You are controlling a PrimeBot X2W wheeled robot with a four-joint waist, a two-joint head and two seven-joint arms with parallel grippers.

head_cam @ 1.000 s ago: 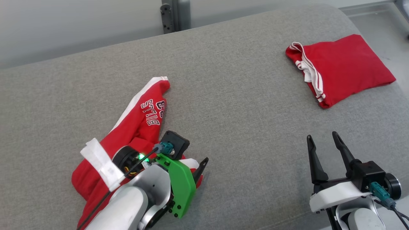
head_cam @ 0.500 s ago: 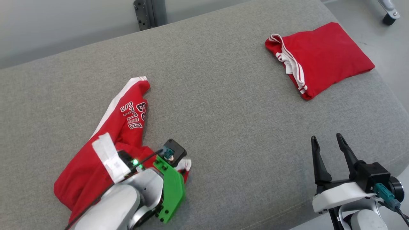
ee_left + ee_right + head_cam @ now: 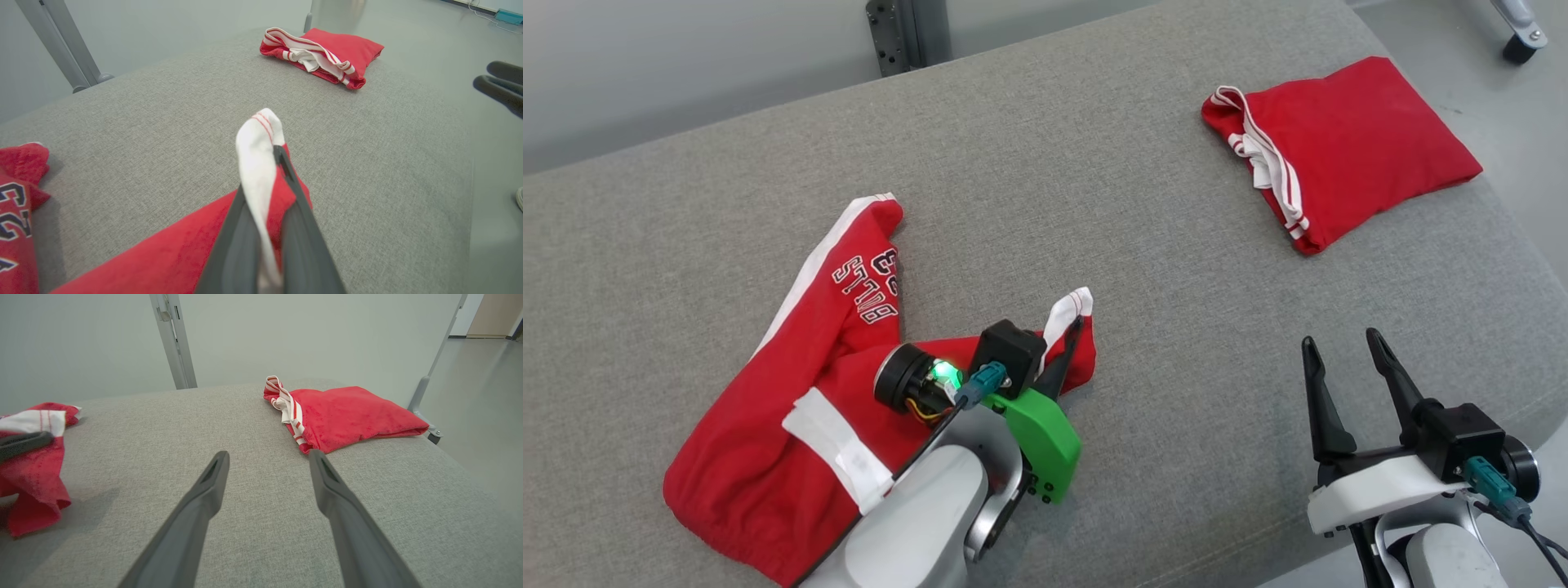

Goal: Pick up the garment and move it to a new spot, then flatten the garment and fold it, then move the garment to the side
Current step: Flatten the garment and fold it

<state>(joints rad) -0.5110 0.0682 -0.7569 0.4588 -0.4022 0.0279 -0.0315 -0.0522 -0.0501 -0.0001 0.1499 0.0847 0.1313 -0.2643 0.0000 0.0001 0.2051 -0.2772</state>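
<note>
The grey fabric-covered table (image 3: 1094, 204) carries the crumpled red garment (image 3: 768, 441) at its near left, lettering facing up. A folded red garment (image 3: 1364, 155) lies well apart at the far right. The left claw (image 3: 1074, 335) is clenched on the garment's white-striped hem, which seems raised a little off the surface. The right claw (image 3: 1339, 339) hovers released, fingers spread, grasping nothing.

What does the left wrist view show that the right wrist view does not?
Left wrist view, not the right: black-and-white lettering on the crumpled red cloth garment. Right wrist view, not the left: a beige door. Both: the left gripper shut on that garment's white hem, the folded red garment with striped trim, the grey fabric surface.
</note>
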